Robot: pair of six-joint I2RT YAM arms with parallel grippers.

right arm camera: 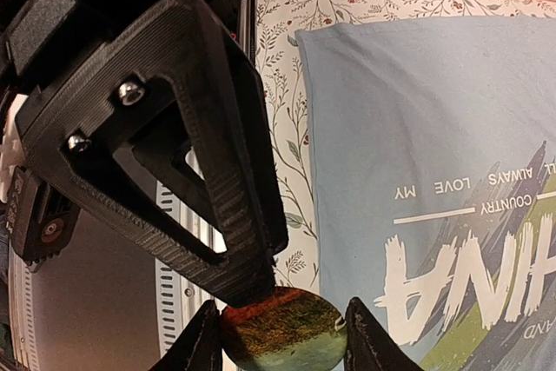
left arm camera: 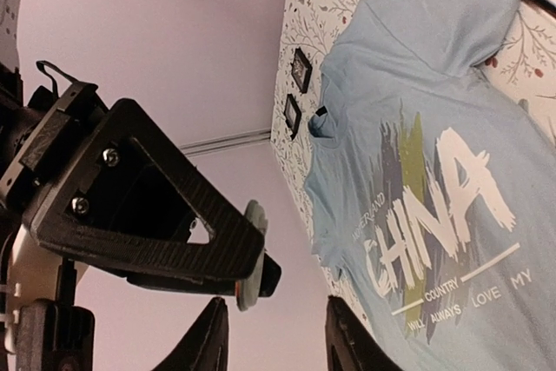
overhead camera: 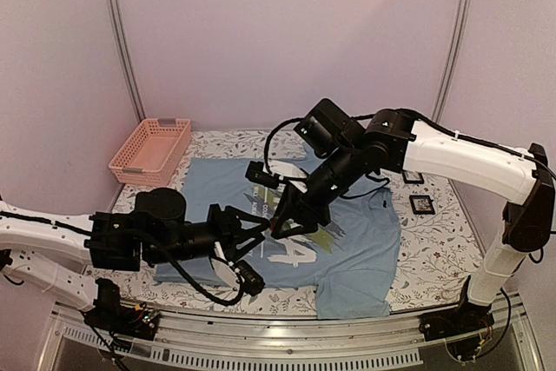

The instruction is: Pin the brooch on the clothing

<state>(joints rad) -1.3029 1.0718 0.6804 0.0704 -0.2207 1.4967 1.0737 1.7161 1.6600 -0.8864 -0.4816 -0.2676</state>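
Nothing pinned yet. Tiny round orange-and-green brooch (right arm camera: 282,336) clamped in right gripper (right arm camera: 282,327), midair over flat light blue printed T-shirt (right arm camera: 391,110). Left gripper (left arm camera: 276,319) alongside, jaws apart, empty. Remaining: fastening brooch to fabric.

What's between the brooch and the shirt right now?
Nothing visible lies on the shirt. The right gripper holds the brooch above its print. The left gripper, open, sits close against the brooch's edge and is the only thing near the path.
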